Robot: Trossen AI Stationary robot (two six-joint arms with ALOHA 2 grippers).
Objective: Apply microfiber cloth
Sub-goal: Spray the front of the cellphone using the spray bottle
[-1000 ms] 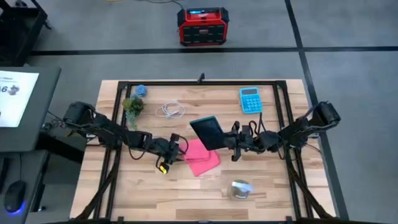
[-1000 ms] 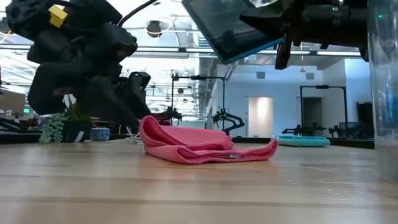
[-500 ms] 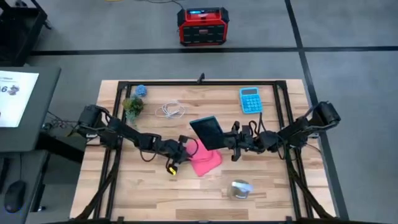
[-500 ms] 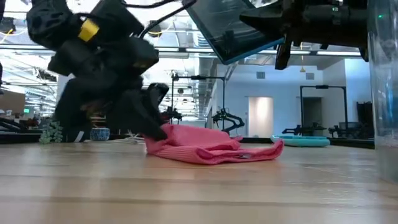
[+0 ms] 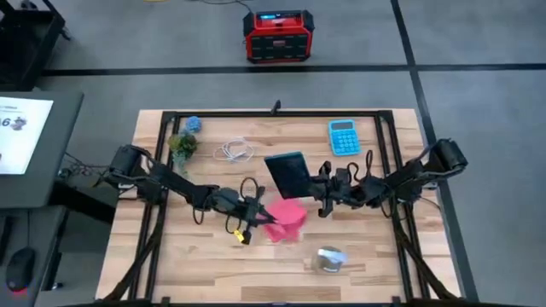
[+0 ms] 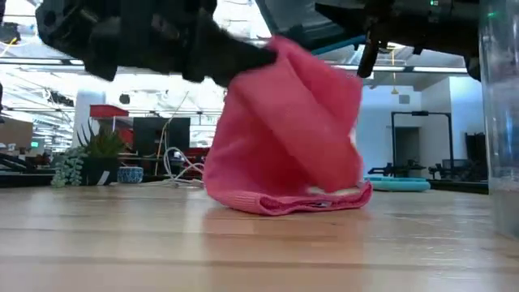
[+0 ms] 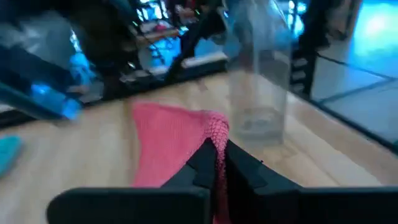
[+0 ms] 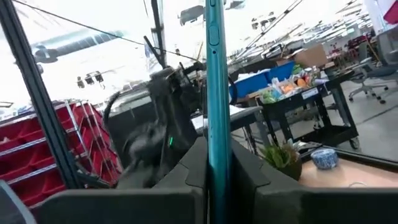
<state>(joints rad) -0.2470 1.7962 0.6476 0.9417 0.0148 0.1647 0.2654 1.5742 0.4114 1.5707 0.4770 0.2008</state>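
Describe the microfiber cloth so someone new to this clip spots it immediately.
On the wooden table, look near the middle, between the two arms. The microfiber cloth is pinched by the left gripper and half lifted, its lower edge on the wood. It is the only bright pink, soft item; the tablet above is dark and rigid.

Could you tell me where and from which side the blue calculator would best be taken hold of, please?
The blue calculator lies flat near the table's far edge, clear of other things. Probably best from straight above, fingers across its two long side edges, which look the narrower span. Both tools are busy: the left tool holds the pink cloth, the right tool the tablet.
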